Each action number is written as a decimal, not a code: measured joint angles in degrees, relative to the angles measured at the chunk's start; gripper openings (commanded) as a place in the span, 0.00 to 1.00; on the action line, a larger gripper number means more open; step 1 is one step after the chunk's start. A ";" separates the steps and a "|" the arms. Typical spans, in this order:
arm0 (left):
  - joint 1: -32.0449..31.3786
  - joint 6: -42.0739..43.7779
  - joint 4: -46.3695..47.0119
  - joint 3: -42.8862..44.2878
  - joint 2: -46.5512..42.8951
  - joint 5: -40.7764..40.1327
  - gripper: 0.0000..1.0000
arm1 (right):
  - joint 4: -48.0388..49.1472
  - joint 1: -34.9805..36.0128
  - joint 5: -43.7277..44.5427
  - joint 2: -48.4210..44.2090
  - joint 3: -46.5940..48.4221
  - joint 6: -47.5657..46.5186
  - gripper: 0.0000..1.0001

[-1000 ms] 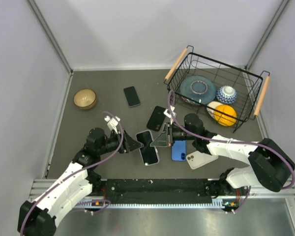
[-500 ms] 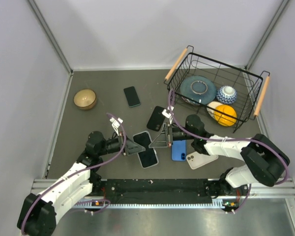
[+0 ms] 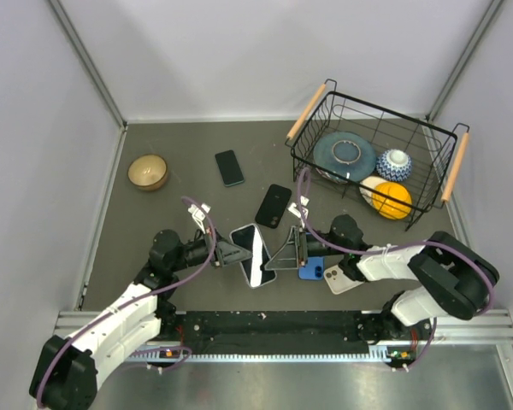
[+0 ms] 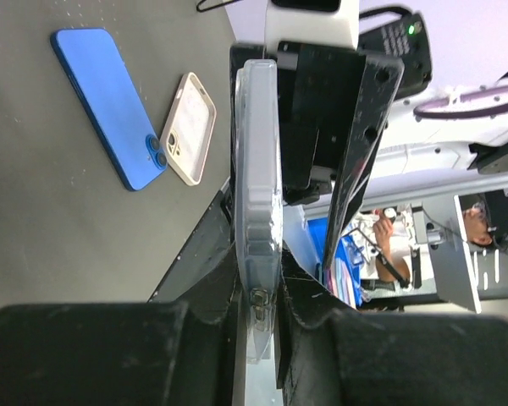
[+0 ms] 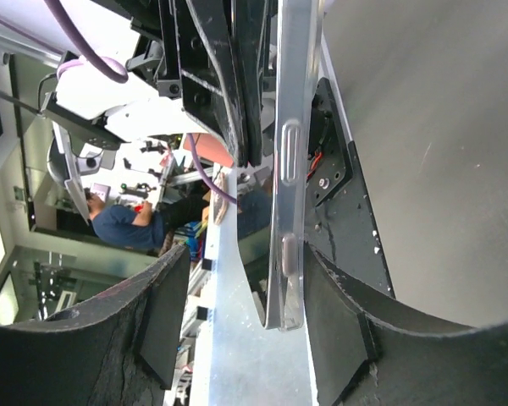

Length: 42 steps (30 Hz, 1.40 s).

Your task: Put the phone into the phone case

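A black-screened phone with a clear phone case round its edge [image 3: 253, 254] is held roughly flat in the air, screen up, between my two grippers. My left gripper [image 3: 233, 254] is shut on one end of it; in the left wrist view the clear cased edge [image 4: 258, 169] runs up from the pinching jaws [image 4: 258, 292]. My right gripper [image 3: 284, 253] stands open at the other end. In the right wrist view the cased edge [image 5: 292, 127] rests against one finger pad [image 5: 334, 313], with a wide gap to the other, and the gripper [image 5: 247, 309] holds nothing.
A blue phone [image 3: 310, 270] and a beige phone-shaped piece with camera lenses [image 3: 342, 278] lie under the right arm. Two black phones [image 3: 274, 205] [image 3: 229, 167] lie further back. A wooden bowl [image 3: 148, 172] sits far left; a wire basket [image 3: 445, 145] with dishes stands back right.
The left gripper has closed on the cased phone, which the right gripper already held up off the table. The right gripper, shut a second ago, has opened and shifted slightly toward the near edge.
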 measured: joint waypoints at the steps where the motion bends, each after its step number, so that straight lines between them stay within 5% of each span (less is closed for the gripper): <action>1: 0.00 -0.61 0.02 -0.02 -0.09 -0.50 0.00 | 1.01 0.24 -0.13 0.35 -0.55 0.39 0.52; 9: -0.07 -4.55 0.35 -1.20 -1.92 -2.29 0.00 | 7.58 1.88 1.18 2.58 -2.89 2.51 0.35; 13: -0.07 -6.10 1.31 -1.38 -1.92 -2.12 0.06 | 7.69 1.88 1.88 2.84 -3.06 3.13 0.00; 16: -0.02 -6.27 2.19 -1.42 -1.42 -1.68 0.34 | 8.02 1.99 2.23 2.89 -3.06 4.02 0.00; 20: 0.02 -6.34 2.49 -1.49 -0.72 -1.97 0.39 | 8.20 2.60 3.74 2.89 -3.02 5.16 0.00; 30: -0.39 -6.97 2.51 -5.99 -7.30 -2.12 0.27 | 7.69 2.97 7.30 2.89 -1.92 7.52 0.00; 35: -0.57 -8.24 2.82 -6.29 -8.24 -2.56 0.00 | 6.95 2.97 7.89 2.91 -1.64 7.30 0.00; 41: -0.70 -6.97 -3.02 -4.96 -8.35 -3.76 0.00 | 4.50 2.97 8.61 3.43 -1.40 6.95 0.00; 42: -0.70 -6.54 -4.66 -4.28 -8.33 -3.89 0.07 | 4.07 2.97 8.79 3.43 -1.33 6.80 0.00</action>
